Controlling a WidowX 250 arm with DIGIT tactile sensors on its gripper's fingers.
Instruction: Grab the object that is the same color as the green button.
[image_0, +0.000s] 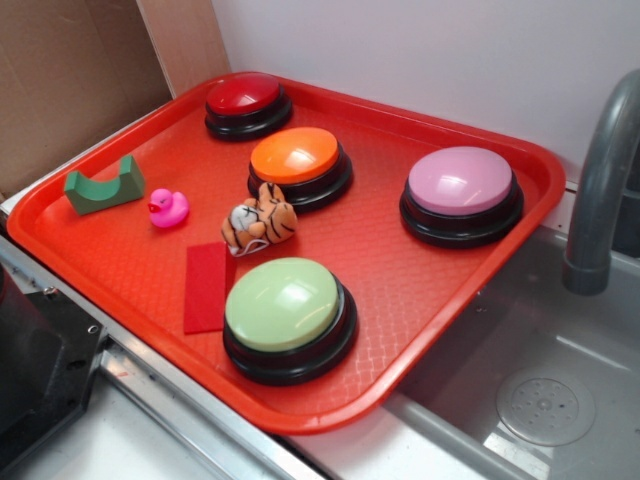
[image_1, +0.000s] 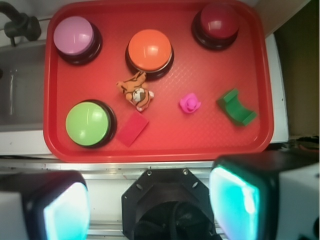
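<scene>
The small dark green notched block (image_0: 104, 186) lies at the left edge of the red tray (image_0: 450, 330); in the wrist view the block (image_1: 237, 107) is at the right. The pale green dome button (image_0: 283, 304) sits near the tray's front; it also shows in the wrist view (image_1: 88, 123). My gripper (image_1: 150, 205) is high above and in front of the tray, over the robot base. Its jaws stand wide apart with nothing between them. The gripper does not show in the exterior view.
On the tray: a red button (image_0: 245, 97), an orange button (image_0: 296, 156), a pink button (image_0: 461, 182), a pink duck (image_0: 168, 208), a toy tiger (image_0: 260, 220) and a flat red rectangle (image_0: 207, 286). A sink with a grey faucet (image_0: 600, 170) lies to the right.
</scene>
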